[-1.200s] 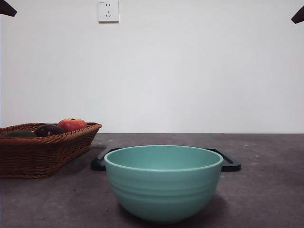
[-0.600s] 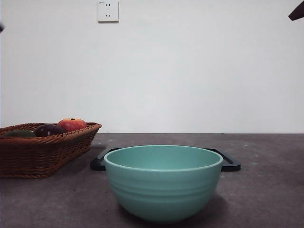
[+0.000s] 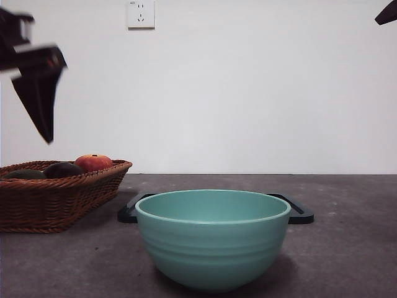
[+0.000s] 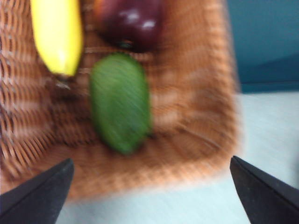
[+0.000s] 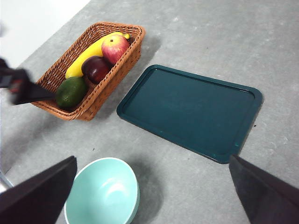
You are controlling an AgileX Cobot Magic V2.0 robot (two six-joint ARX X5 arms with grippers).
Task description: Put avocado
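Note:
The avocado (image 4: 120, 102) is dark green and oval and lies in the wicker basket (image 4: 187, 116). It also shows in the right wrist view (image 5: 71, 92), and its top peeks over the rim in the front view (image 3: 25, 175). My left gripper (image 4: 151, 161) is open and empty, above the basket's near end with the avocado between and beyond its jaws. It shows blurred at the upper left of the front view (image 3: 38, 93). My right gripper (image 5: 152, 158) is open and empty, high above the table.
The basket (image 5: 135, 35) also holds a banana (image 4: 56, 32), a dark purple fruit (image 4: 131, 21) and a red-orange fruit (image 5: 114, 46). A dark teal tray (image 5: 191, 112) lies beside the basket. A mint bowl (image 3: 213, 248) stands in front of the tray.
The left gripper has dropped into the front view at the upper left, above the basket. Before, it was only a dark tip in the corner. The fruit, bowl and tray have not moved.

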